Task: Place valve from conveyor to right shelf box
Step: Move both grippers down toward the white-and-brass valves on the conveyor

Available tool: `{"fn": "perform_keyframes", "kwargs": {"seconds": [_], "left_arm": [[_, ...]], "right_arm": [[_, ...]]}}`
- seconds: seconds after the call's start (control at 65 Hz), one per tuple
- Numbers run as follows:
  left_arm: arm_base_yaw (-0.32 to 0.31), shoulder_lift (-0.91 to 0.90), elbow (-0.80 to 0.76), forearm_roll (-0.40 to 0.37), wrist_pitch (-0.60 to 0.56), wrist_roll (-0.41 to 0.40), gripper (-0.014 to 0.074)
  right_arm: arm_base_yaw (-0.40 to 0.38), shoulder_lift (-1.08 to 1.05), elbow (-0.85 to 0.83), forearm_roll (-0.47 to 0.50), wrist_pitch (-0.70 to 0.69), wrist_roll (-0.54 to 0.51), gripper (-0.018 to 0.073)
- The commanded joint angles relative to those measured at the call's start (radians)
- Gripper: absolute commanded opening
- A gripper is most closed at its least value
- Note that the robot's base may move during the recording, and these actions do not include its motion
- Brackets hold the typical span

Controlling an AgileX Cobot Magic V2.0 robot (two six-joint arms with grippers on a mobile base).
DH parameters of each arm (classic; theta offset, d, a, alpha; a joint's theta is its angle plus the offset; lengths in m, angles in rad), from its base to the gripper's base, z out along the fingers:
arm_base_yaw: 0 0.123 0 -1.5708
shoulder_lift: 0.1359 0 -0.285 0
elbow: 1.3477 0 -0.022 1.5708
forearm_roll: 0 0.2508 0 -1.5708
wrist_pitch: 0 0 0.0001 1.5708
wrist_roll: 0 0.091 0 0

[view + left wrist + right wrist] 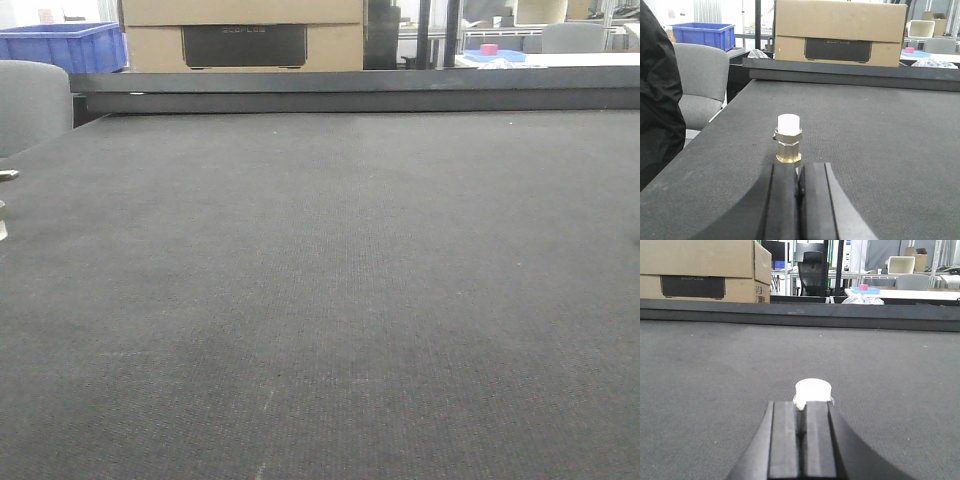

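Observation:
The conveyor (330, 300) is a wide dark grey woven belt that fills the front view, with a black rail (350, 92) along its far side. In the left wrist view a brass valve (788, 145) with a white cap stands upright just past my left gripper (800, 167). That gripper is shut, low over the belt (880, 140). My right gripper (801, 407) is shut too, with a white-capped valve (813, 389) sticking out beyond its fingertips above the belt (715, 380). The right shelf box is out of view.
A cardboard box (243, 35) sits behind the far rail, with a blue crate (62, 45) to its left. A grey chair (700, 80) and a person in black (657, 100) stand off the belt's left edge. Desks and a pink item (488, 48) lie far back.

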Motion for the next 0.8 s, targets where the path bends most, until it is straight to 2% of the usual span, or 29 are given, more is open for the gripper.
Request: {"fn": "perform_keyframes", "kwargs": {"seconds": [0.0, 0.462, 0.785], "left_arm": [[-0.004, -0.005, -0.001, -0.006, -0.019, -0.003, -0.0111], [-0.002, -0.005, -0.001, -0.006, -0.026, -0.003, -0.0111], [-0.002, -0.005, -0.001, -0.006, -0.206, -0.003, -0.0111]], "right_arm": [[0.002, -0.004, -0.001, -0.002, -0.024, 0.000, -0.0158], [0.002, -0.004, -0.001, -0.002, -0.024, 0.000, -0.0158], [0.002, -0.004, -0.001, -0.002, -0.131, 0.000, -0.0158]]}}
